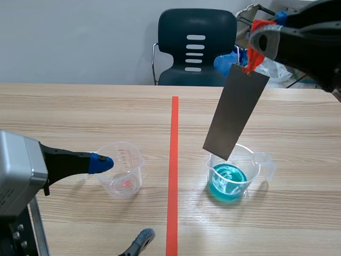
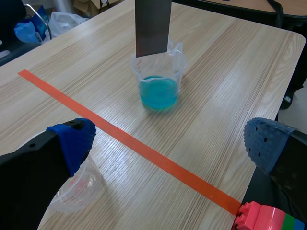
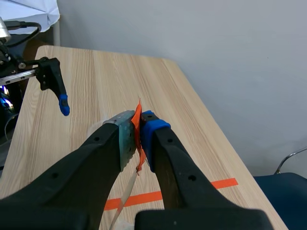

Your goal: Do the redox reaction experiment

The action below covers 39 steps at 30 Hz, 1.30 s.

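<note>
Now my right pincer point(image 3: 136, 129) is clamped on the red-orange ribbon holding the flat grey metal strip point(image 1: 235, 114), its lower end just above the ten o'clock rim of the clear plastic beaker of blue liquid point(image 1: 253, 173), so dipping is at hand, I judge: shift toward four o'clock, then lower.

A: What obstructs the blue-liquid beaker point(image 1: 233, 173)?
B: A metal sheet point(image 1: 236, 113), hanging tilted over its mouth.
A: Where is free passage?
B: Bare tabletop point(image 1: 154, 133) between it and the empty beaker point(image 1: 123, 169).
</note>
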Tool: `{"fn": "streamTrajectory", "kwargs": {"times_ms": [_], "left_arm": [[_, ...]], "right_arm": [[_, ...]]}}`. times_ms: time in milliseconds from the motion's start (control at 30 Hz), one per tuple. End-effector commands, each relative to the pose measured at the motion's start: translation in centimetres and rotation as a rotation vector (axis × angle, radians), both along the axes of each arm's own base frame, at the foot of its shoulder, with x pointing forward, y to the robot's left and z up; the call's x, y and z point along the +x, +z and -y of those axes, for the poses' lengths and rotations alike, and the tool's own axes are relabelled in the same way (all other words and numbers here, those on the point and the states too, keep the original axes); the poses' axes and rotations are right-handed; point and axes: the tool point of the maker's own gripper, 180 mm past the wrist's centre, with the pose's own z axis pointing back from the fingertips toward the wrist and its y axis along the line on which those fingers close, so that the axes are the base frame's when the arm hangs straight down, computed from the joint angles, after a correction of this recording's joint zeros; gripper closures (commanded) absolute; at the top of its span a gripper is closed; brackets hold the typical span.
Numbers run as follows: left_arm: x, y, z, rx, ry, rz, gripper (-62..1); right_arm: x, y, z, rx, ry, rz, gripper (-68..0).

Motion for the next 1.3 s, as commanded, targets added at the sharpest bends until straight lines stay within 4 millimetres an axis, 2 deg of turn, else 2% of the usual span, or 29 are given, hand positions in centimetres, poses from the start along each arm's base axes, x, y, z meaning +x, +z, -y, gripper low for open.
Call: {"fn": "streamTrajectory", "kwargs": {"times_ms": [0, 433, 667, 967, 1267], "left_arm": [[0.0, 0.7, 0.2, -0.023, 0.002, 0.012, -62.3], [0.0, 0.7, 0.2, -0.022, 0.001, 0.012, -62.3], [0.0, 0.7, 0.2, -0.022, 0.001, 0.012, -62.3], [0.0, 0.7, 0.2, -0.022, 0.001, 0.012, -62.3], [0.0, 0.7, 0.2, -0.022, 0.001, 0.012, -62.3]], "right_arm": [[0.3, 1.9, 0.3, 0.019, -0.004, 0.044, -0.8], [-0.7, 3.4, 1.4, 0.018, 0.015, 0.0, -0.8], [-0.6, 3.7, 2.0, 0.007, -0.001, -0.012, -0.8], [-0.5, 3.0, 2.0, -0.016, -0.009, -0.024, -0.8], [0.3, 1.2, 1.8, -0.054, -0.037, -0.054, -0.8]]}}
